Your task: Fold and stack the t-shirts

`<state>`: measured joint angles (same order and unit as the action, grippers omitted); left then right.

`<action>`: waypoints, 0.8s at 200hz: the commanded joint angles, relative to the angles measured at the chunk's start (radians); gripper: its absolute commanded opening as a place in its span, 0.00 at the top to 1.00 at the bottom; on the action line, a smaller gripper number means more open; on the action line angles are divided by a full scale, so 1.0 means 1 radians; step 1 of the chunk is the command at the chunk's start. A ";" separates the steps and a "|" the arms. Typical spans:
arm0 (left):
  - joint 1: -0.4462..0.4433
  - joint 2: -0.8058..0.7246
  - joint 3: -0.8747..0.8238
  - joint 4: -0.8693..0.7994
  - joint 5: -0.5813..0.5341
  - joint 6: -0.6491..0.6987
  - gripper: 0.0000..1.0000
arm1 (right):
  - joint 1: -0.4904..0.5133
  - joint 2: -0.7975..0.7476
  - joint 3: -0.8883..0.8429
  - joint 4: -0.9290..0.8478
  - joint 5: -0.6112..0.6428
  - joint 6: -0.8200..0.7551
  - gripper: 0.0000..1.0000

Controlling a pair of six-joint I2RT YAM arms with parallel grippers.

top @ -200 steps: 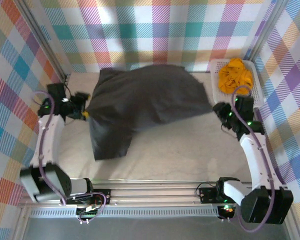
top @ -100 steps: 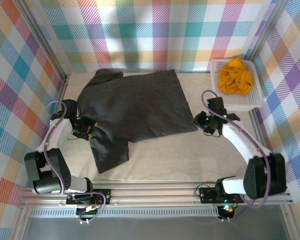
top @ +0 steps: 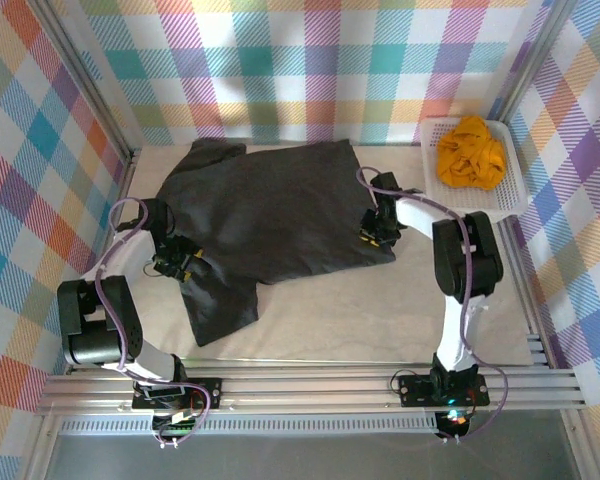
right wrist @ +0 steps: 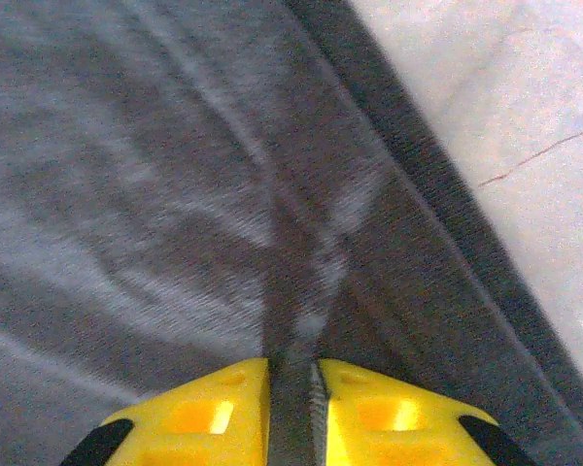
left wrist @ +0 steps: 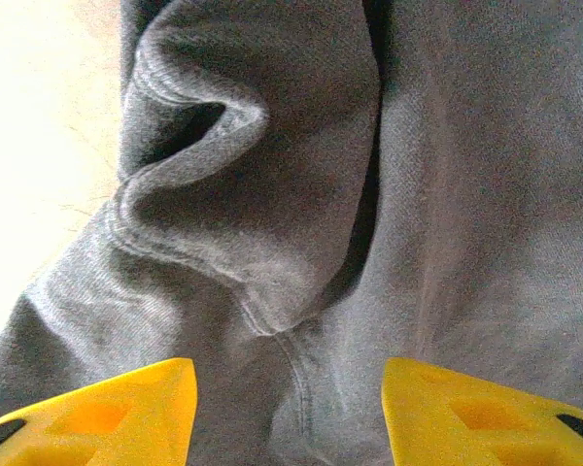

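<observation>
Inward the right gripper (top: pixel 372 230) is brought, closed on an edge fold of the limp, light charcoal-grey fabric t-shirt (top: pixel 270 210); the left gripper (top: pixel 177 262) is spread open; edges are best pinched.

**Two robot arms, one gripper spread, one pinched**

The left arm (top: pixel 88 330) folds inward. The left gripper (left wrist: pixel 290 408) points down, its yellow fingers held wide apart. The right arm (top: pixel 465 258) reaches forward and hooks left. The right gripper (right wrist: pixel 291 374) has its fingers almost together, pinching a ridge of the charcoal-grey t-shirt (right wrist: pixel 175 194).
</observation>
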<state>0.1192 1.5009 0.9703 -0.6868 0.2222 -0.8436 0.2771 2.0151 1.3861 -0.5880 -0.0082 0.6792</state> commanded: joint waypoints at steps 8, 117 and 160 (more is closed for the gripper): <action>0.000 -0.041 -0.026 -0.063 -0.027 0.018 0.44 | -0.059 0.041 0.072 -0.215 0.141 0.006 0.81; 0.019 -0.203 0.005 -0.251 -0.237 0.041 0.43 | -0.184 -0.264 -0.134 -0.183 0.176 -0.019 0.83; 0.016 -0.292 -0.094 -0.225 -0.164 0.026 0.56 | -0.164 -0.418 -0.186 -0.159 0.132 -0.034 0.77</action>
<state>0.1295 1.2510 0.9401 -0.8917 0.0231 -0.8158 0.1005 1.6756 1.2427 -0.7403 0.1387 0.6636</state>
